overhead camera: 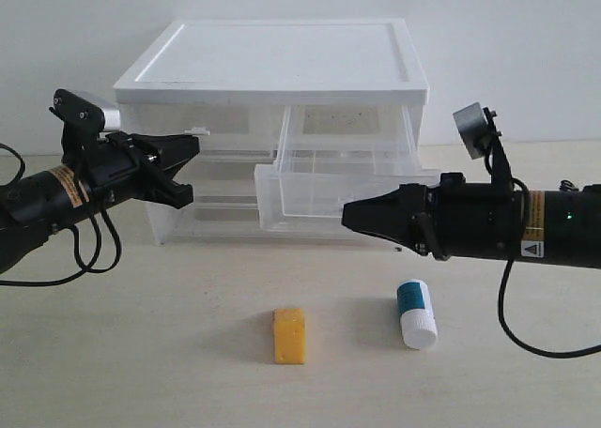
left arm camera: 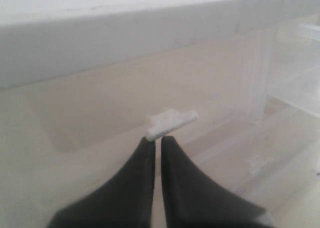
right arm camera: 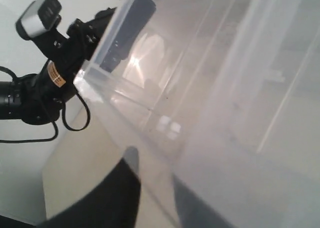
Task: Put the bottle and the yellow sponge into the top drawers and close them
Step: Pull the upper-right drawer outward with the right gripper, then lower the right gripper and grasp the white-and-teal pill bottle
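Note:
The teal bottle (overhead camera: 416, 313) with its white cap lies on the table, near the front right. To its left the yellow sponge (overhead camera: 289, 335) stands on the table. The top right drawer (overhead camera: 347, 179) is pulled out, while the top left drawer (overhead camera: 235, 132) sits pushed in. My left gripper (overhead camera: 195, 156) (left arm camera: 157, 139) has only a slit between its fingers, with its tips just short of that drawer's white handle (left arm camera: 171, 124). My right gripper (overhead camera: 346, 214) (right arm camera: 152, 165) is at the open drawer's front, fingers apart. One of its fingers (right arm camera: 200, 203) shows through the drawer's clear wall (right arm camera: 240, 88).
The white-topped cabinet (overhead camera: 282, 62) stands at the back with two full-width drawers under the top pair. Both arms hover above the table, left and right of the cabinet front. The left arm (right arm camera: 50, 83) shows in the right wrist view.

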Robot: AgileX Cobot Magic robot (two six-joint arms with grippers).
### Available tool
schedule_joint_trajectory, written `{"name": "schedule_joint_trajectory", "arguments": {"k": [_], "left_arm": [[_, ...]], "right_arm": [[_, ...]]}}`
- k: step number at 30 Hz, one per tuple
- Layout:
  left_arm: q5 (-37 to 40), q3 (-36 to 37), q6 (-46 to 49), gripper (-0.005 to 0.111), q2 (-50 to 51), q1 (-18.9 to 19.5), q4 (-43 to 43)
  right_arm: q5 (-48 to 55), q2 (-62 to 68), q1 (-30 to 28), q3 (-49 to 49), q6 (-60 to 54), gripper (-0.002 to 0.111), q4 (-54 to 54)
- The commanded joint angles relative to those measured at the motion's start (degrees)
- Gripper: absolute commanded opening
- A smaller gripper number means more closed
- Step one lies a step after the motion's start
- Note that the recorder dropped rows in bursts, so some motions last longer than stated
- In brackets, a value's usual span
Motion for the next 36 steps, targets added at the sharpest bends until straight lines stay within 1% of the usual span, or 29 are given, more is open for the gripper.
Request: {"name": "schedule_joint_trajectory", "arguments": {"k": [1,2,6,9,12,18,21,27,30,33,36], "left_arm": [[-0.69,-0.34,-0.49,0.004,0.12,-0.42,-0.16],[-0.69,-0.34,-0.49,0.004,0.12,-0.42,-0.16],[-0.69,-0.34,-0.49,0.004,0.12,-0.42,-0.16],[-0.69,-0.34,-0.49,0.004,0.12,-0.42,-0.16],[-0.69,-0.34,-0.49,0.004,0.12,-0.42,-0.16],[-0.69,-0.34,-0.49,0.004,0.12,-0.42,-0.07],[-0.69,-0.34,-0.49,0.004,0.12,-0.42,-0.07],[-0.69,-0.34,-0.49,0.004,0.12,-0.42,-0.07],[-0.47,-0.34,-0.49,0.004,0.12,-0.42,-0.09],[-0.47,-0.34,-0.49,0.004,0.12,-0.42,-0.09],[-0.47,-0.34,-0.49,0.004,0.12,-0.42,-0.09]], "right_arm": [[-4.67,-0.61,0.00,-0.33,-1.70,0.051,1.89],[-4.47,-0.61,0.00,-0.42,-1.05,0.054,1.23],[-3.19,-0.61,0.00,-0.55,0.30,0.054,-5.97],[-1.25,-0.61,0.00,-0.55,3.45,0.054,-12.61],[-0.31,-0.61,0.00,-0.55,6.80,0.054,-16.14],[1.24,-0.61,0.00,-0.55,8.26,0.054,-21.06],[6.69,-0.61,0.00,-0.55,10.10,0.054,-22.73],[10.41,-0.61,0.00,-0.55,12.88,0.054,-27.41],[15.24,-0.61,0.00,-0.55,15.93,0.054,-30.78],[20.19,-1.11,0.00,-0.09,17.69,0.054,-30.78],[20.50,-1.51,0.00,0.28,17.59,0.054,-30.78]]}}
